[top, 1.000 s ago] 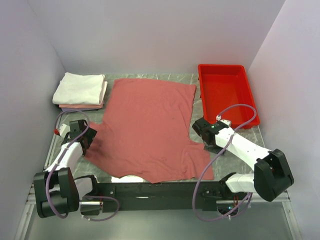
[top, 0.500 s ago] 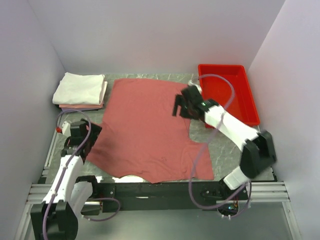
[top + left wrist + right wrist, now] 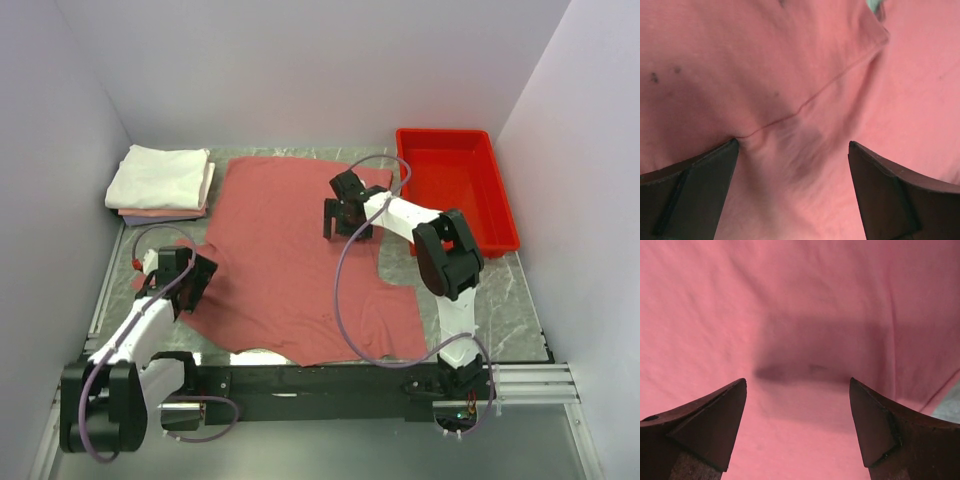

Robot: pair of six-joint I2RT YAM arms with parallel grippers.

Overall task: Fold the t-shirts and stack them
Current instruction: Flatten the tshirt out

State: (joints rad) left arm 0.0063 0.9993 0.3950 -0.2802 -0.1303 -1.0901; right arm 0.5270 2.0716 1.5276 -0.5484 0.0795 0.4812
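Salmon-red t-shirt [image 3: 285, 250]: lay spread open across the middle of the table [image 3: 470, 290], unfolded, with its left sleeve bunched toward the left edge. Looked like the one shirt left to fold and carry over. Folded stack [image 3: 160, 180]: sat at the far left corner, white over pale pink, just beside the spread shirt's far left corner. Counted as the part of the job already done.

Red tray [image 3: 455, 185]: stood at the far right, just beside the shirt's far right corner.

Right gripper [image 3: 345, 228]: hung over the shirt's far right part with jaws spread wide, clasping nothing, only flat cloth beneath.

Left gripper [image 3: 190, 285]: hovered at the bunched sleeve, jaws at their widest, likewise clasping nothing, above a seam and a wrinkle.

Right arm's cable [image 3: 338, 300]: looped above the cloth and could well snag a fold.
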